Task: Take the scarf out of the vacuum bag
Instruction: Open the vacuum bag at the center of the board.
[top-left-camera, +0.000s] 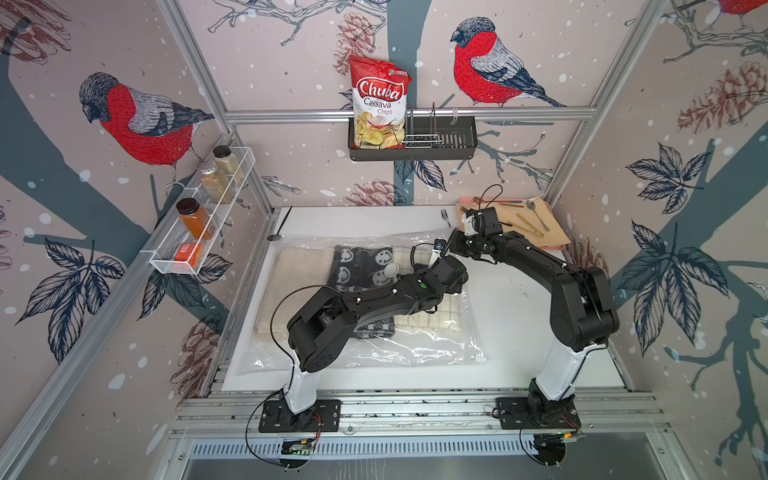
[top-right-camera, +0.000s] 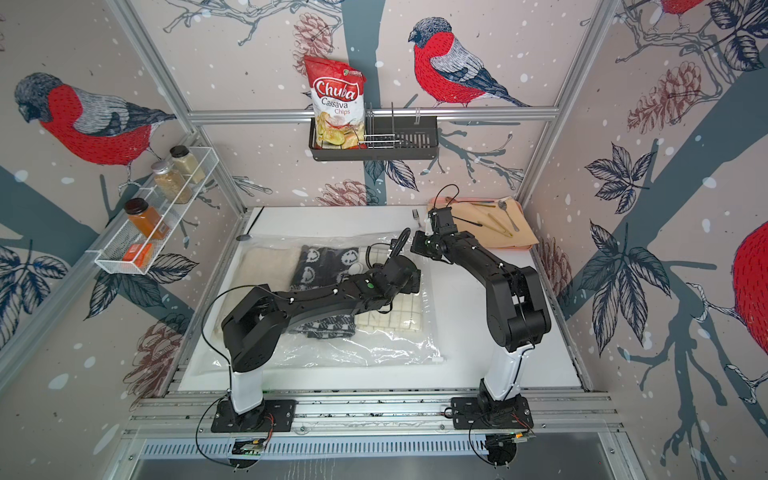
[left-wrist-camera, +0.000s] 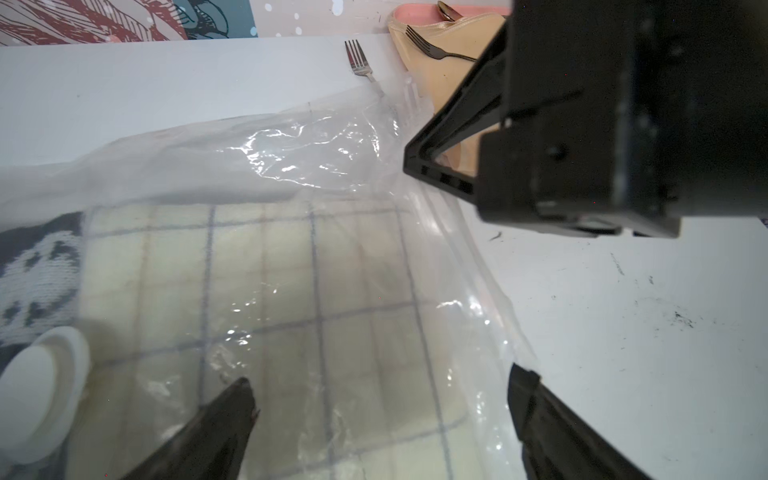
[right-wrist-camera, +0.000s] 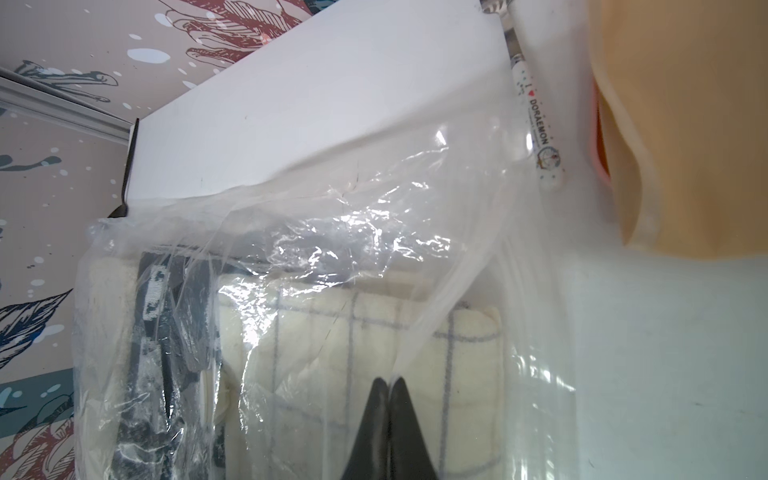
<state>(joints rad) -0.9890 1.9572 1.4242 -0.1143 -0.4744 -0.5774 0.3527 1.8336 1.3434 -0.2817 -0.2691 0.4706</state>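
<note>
The clear crinkly vacuum bag (top-left-camera: 374, 353) lies flat on the white table, with its white valve cap (top-left-camera: 390, 271) on top. Inside it are a beige cloth (top-left-camera: 295, 282), a dark knit cloth with white faces (top-left-camera: 361, 266) and a cream checked cloth (left-wrist-camera: 291, 291); I cannot tell which one is the scarf. My right gripper (right-wrist-camera: 388, 380) is shut on the bag's upper film at its back right corner, and the film is tented up. My left gripper (left-wrist-camera: 382, 376) stands open just above the checked cloth beside the cap (left-wrist-camera: 41, 395), holding nothing.
A pink tray (top-left-camera: 559, 245) with a beige cloth and cutlery sits at the back right. A fork (top-left-camera: 445, 217) lies on the table beside it, its white handle near the bag's corner. A black utensil (top-left-camera: 274, 237) lies at the back left.
</note>
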